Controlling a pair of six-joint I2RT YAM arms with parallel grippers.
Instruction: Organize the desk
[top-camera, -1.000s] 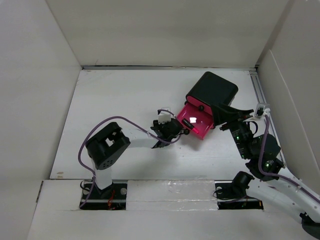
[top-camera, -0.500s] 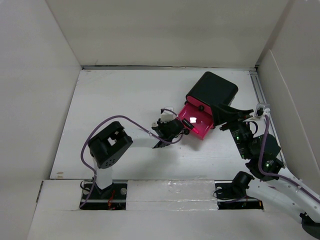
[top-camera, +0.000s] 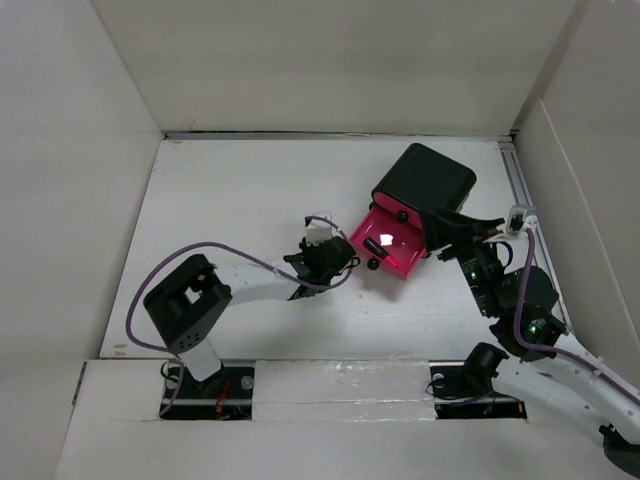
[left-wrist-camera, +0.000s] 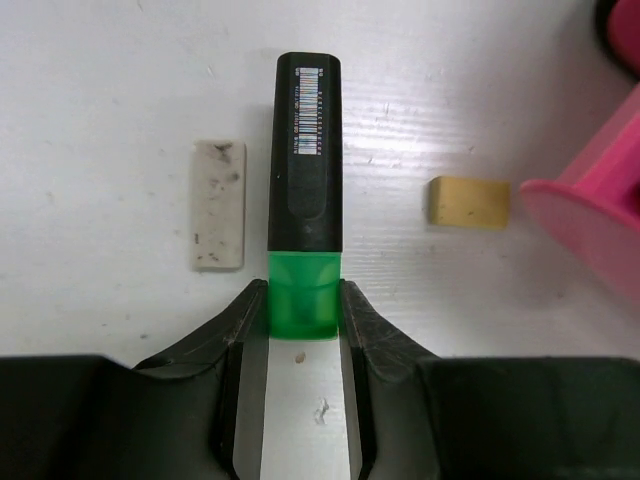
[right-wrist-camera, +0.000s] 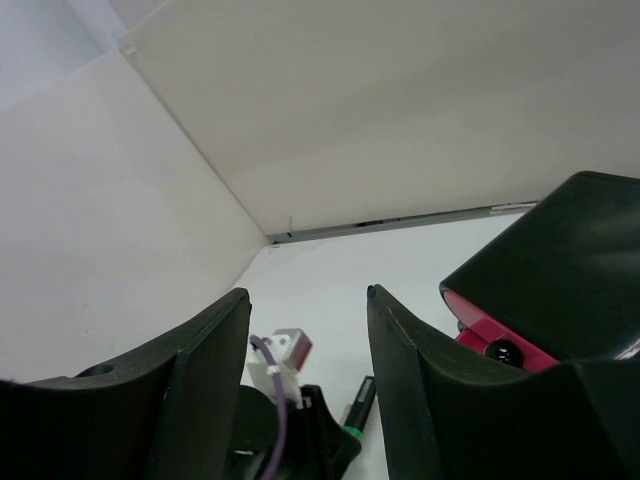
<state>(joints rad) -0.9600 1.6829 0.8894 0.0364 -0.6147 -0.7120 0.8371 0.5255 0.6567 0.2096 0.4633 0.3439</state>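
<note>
The white desk (top-camera: 230, 200) carries a black cabinet (top-camera: 425, 180) with its pink drawer (top-camera: 392, 245) pulled open. My left gripper (top-camera: 333, 257) is low over the desk just left of the drawer. In the left wrist view it (left-wrist-camera: 304, 292) is shut on the green cap of a black highlighter (left-wrist-camera: 308, 150), which points away from it along the desk. The highlighter also shows in the right wrist view (right-wrist-camera: 357, 402). My right gripper (top-camera: 462, 236) is open and empty, raised beside the cabinet's right side (right-wrist-camera: 545, 250).
A dirty white eraser (left-wrist-camera: 218, 205) lies left of the highlighter and a tan eraser (left-wrist-camera: 470, 201) lies right of it, near the pink drawer's corner (left-wrist-camera: 590, 215). White walls enclose the desk on the far, left and right sides.
My left arm has swung its base leftward and the left gripper has drawn back a little to the left, away from the drawer. The right arm has barely moved.
</note>
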